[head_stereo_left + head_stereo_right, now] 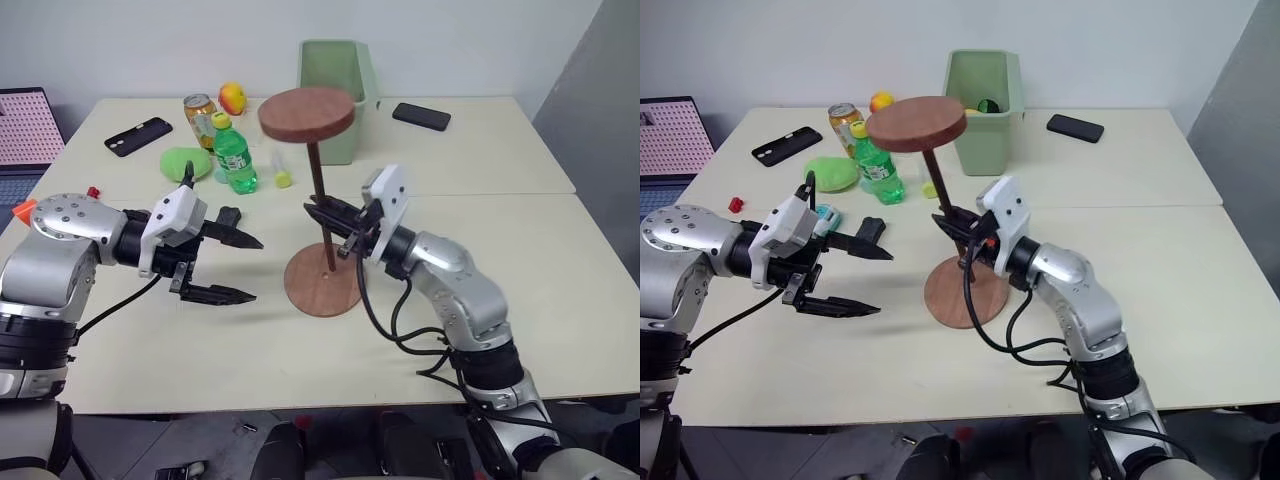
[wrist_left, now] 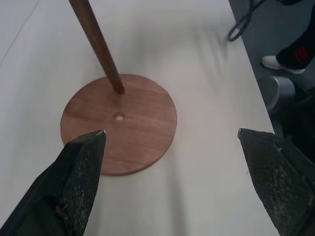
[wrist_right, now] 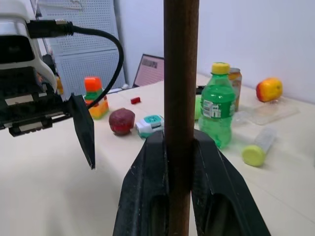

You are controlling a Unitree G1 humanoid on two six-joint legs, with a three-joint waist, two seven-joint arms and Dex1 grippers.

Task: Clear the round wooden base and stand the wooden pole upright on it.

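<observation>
The round wooden base (image 1: pixel 312 291) lies flat on the table in front of me, its small centre hole (image 2: pixel 118 116) bare. The wooden pole (image 1: pixel 317 175) stands nearly upright over it, with its fixed disc (image 1: pixel 307 112) at the top. The lower tip (image 2: pixel 118 89) rests on the base just beside the hole. My right gripper (image 1: pixel 326 216) is shut on the pole's rod about halfway up, with the fingers (image 3: pixel 147 196) clamped on both sides. My left gripper (image 1: pixel 256 270) hangs open to the left of the base, a little above the table, holding nothing.
Behind the base stand a green bottle (image 1: pixel 233 155), a can (image 1: pixel 199 108), a fruit (image 1: pixel 232 97), a lime-green lump (image 1: pixel 185 163) and a green bin (image 1: pixel 340 70). Two black phones (image 1: pixel 138 136) (image 1: pixel 421 116) lie further back. A laptop (image 1: pixel 25 140) sits at the far left.
</observation>
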